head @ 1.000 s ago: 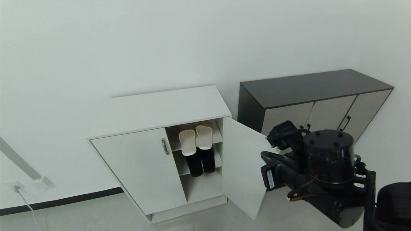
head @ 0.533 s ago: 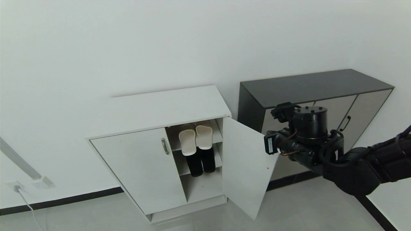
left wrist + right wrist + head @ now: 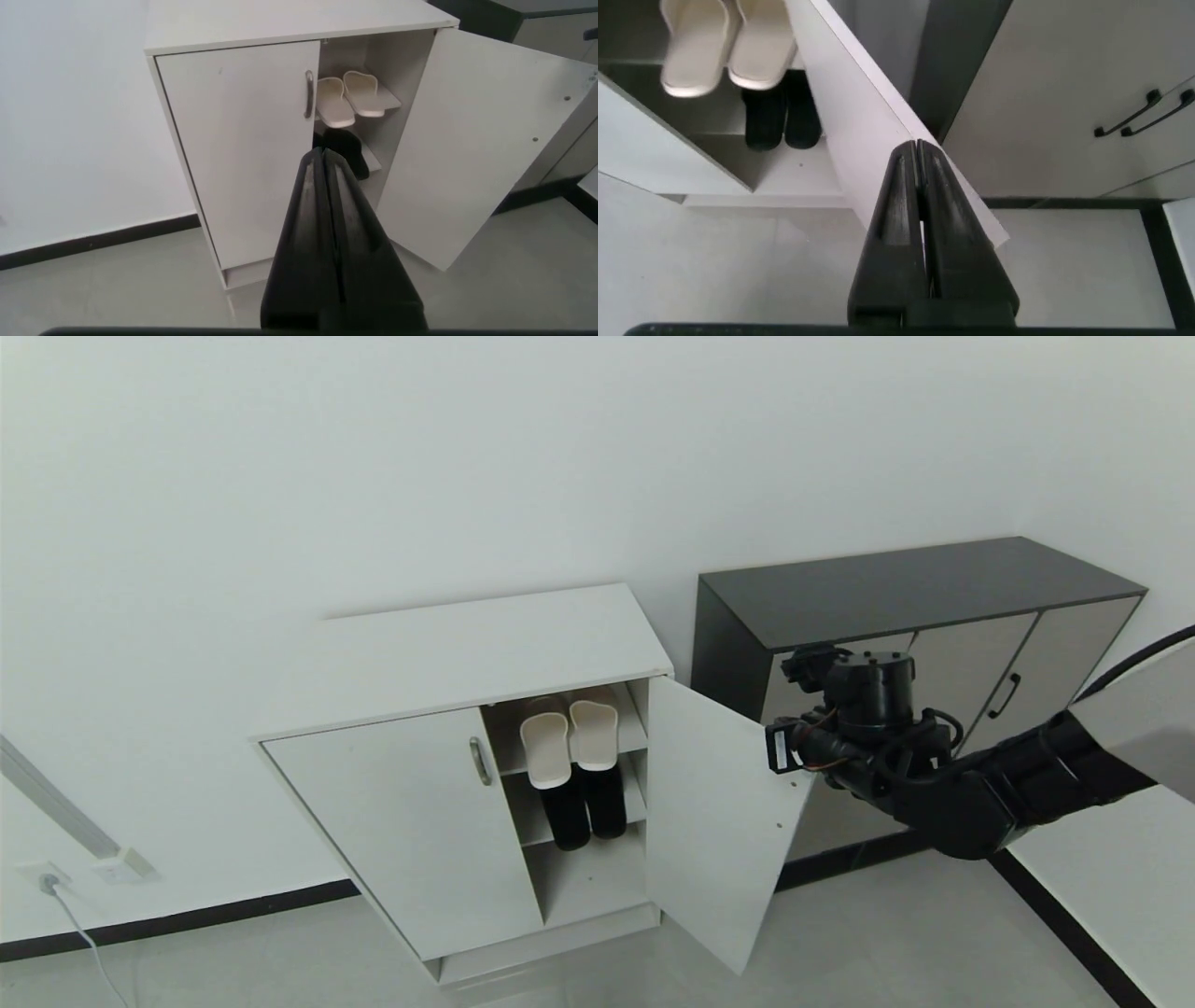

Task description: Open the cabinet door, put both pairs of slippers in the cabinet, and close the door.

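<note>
Standing ajar, the right door (image 3: 719, 821) of the white cabinet (image 3: 467, 653) is seen directly ahead of the right gripper (image 3: 918, 149), whose fingers are pressed together, empty, at the door's free edge. Beyond it, cream slippers (image 3: 569, 742) are stored on the upper shelf (image 3: 632, 730), black slippers (image 3: 583, 812) on the shelf beneath. The left gripper (image 3: 322, 154), likewise closed, is pointed at the opening. Bare floor (image 3: 887, 933) is seen below both.

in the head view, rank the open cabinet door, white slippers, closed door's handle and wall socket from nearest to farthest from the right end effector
From the right end effector:
1. open cabinet door, just beside it.
2. white slippers, on a shelf inside the cabinet.
3. handle, on the closed left door.
4. wall socket, far left, low on the wall.
</note>
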Robot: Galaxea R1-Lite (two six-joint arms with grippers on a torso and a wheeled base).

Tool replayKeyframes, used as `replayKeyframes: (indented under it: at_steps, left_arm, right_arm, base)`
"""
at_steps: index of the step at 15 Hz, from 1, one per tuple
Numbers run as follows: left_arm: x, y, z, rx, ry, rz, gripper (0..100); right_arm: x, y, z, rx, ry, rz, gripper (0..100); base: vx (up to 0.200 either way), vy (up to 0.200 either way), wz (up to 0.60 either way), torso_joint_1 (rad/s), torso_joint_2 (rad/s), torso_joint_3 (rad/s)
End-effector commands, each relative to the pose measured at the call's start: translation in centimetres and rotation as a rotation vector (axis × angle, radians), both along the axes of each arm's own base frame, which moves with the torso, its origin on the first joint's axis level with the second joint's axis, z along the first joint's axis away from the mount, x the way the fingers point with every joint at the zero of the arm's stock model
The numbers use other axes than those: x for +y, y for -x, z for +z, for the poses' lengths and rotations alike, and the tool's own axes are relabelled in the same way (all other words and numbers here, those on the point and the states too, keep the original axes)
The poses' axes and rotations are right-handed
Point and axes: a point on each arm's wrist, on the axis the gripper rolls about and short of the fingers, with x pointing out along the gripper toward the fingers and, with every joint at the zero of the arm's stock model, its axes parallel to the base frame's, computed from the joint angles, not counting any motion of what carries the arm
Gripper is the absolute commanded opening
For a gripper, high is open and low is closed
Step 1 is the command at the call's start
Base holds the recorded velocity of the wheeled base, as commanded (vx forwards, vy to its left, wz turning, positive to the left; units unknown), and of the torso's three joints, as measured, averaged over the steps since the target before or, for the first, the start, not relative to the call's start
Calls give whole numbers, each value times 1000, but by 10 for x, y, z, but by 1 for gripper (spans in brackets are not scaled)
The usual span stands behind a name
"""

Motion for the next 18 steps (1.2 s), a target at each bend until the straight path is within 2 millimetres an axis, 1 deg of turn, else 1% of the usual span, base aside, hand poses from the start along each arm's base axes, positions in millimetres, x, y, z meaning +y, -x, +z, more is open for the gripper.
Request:
replayKeyframes:
  at_steps: [1, 4, 7, 15, 18]
  left_arm:
    - [0, 0, 0, 0, 1, -1, 0]
    - [0, 0, 0, 1, 1, 1, 0]
    - [0, 0, 0, 1, 1, 1, 0]
    - [0, 0, 0, 1, 1, -1, 0]
    - [0, 0, 0, 1, 1, -1, 0]
  right_arm:
    - [-2, -14, -16, 19, 10, -21, 0]
    - [-4, -28, -19, 8, 4, -39, 0]
    - [-8, -35, -27, 18, 10, -54, 0]
    - [-7, -39, -38, 41, 17, -45, 0]
    - [-8, -39, -38, 37, 17, -48, 0]
  base:
    - [0, 0, 0, 0, 0, 0]
    - [0, 0, 0, 0, 0, 0]
    - [0, 0, 0, 0, 0, 0]
    - [0, 0, 0, 0, 0, 0]
    - [0, 0, 0, 0, 0, 0]
